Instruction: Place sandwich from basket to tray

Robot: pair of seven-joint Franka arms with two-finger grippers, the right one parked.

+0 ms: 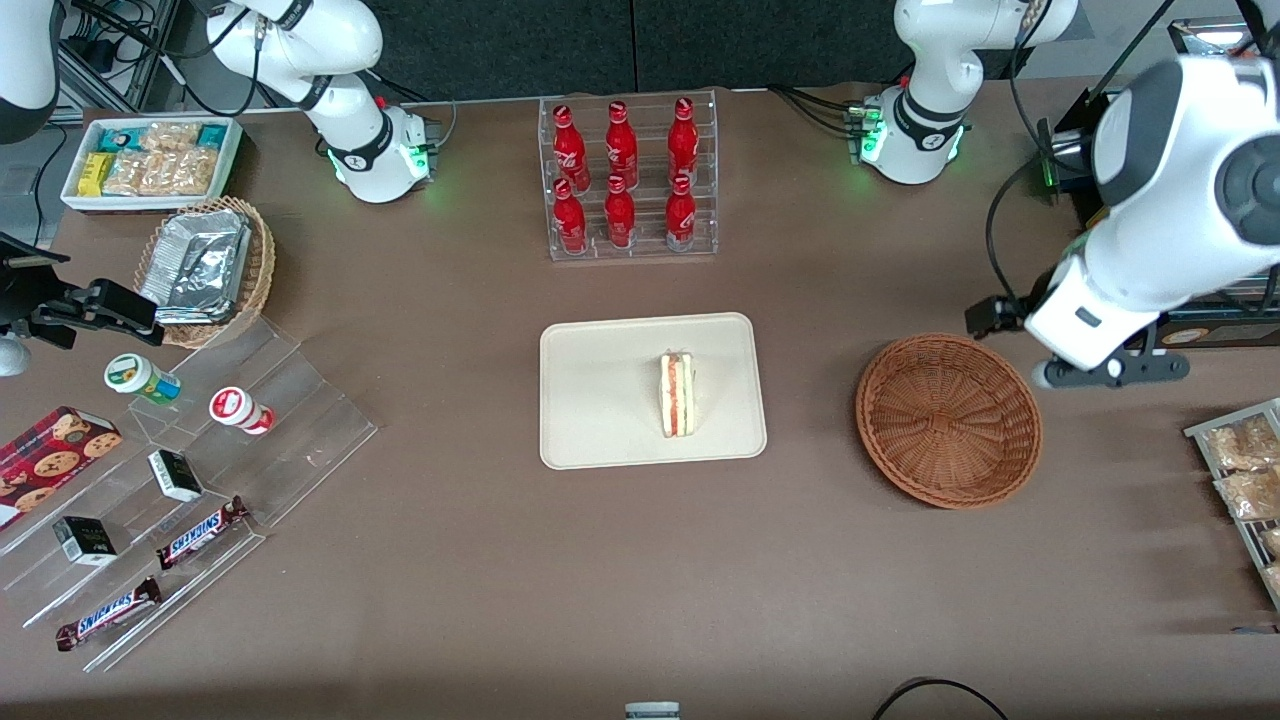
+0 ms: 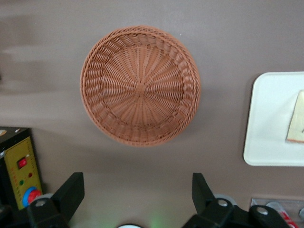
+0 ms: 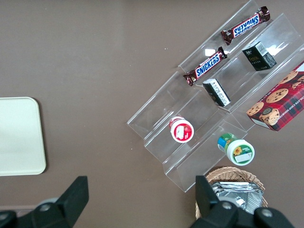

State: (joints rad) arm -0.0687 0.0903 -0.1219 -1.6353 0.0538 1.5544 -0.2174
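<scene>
Cream-beige tray (image 1: 600, 420) sits mid-table, well apart from the gripper (image 2: 137, 199), toward the parked arm's end. Reddish-brown wicker basket (image 2: 140, 85) lies below the gripper, slightly nearer the front camera, with nothing in it. Gripper hangs above the table, fingers (image 2: 71, 190) spread wide, holding nothing. Sandwich (image 1: 677, 393) stands on edge on the tray, filling stripe showing.

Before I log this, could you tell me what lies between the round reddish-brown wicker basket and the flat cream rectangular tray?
Only bare brown table, seen in the front view. The open gripper hangs above, near the basket, away from the tray.
</scene>
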